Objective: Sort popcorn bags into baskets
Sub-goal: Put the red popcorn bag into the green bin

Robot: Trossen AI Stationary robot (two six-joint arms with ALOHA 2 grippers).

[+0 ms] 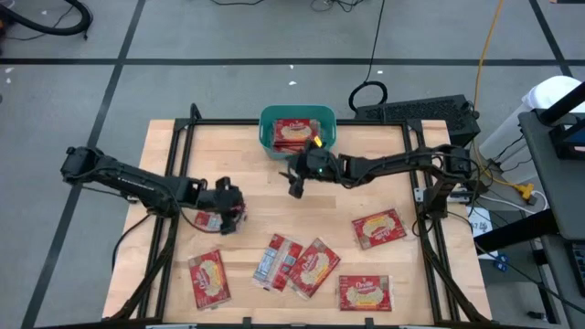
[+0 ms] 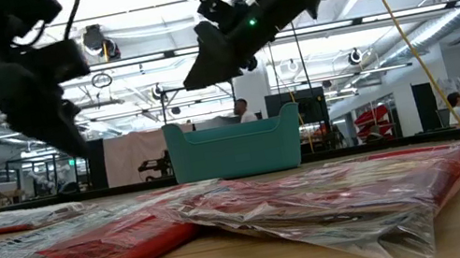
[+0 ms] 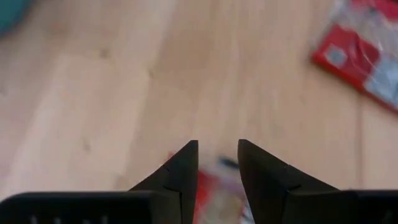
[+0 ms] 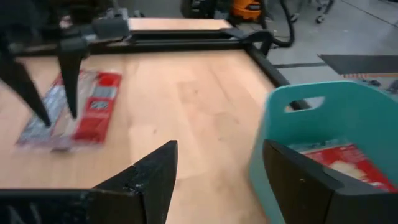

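Note:
The teal basket (image 1: 267,128) stands at the table's far middle and holds red popcorn bags (image 1: 294,131), also seen in the right wrist view (image 4: 339,158). My right gripper (image 4: 217,146) is open and empty, raised just off the basket's near side (image 1: 295,187). My left gripper (image 1: 228,208) is open, pointing down over a red popcorn bag (image 1: 208,220) that lies flat on the table's left half. Its fingers (image 4: 68,81) stand above that bag (image 4: 87,106). I cannot see any touch. The bag shows between the fingertips in the left wrist view (image 3: 217,180).
Several more popcorn bags lie flat on the near half: one at the near left (image 1: 208,279), two overlapping in the middle (image 1: 279,260) (image 1: 313,267), one at the near right (image 1: 364,292) and one farther right (image 1: 378,228). A black frame (image 1: 183,128) borders the table.

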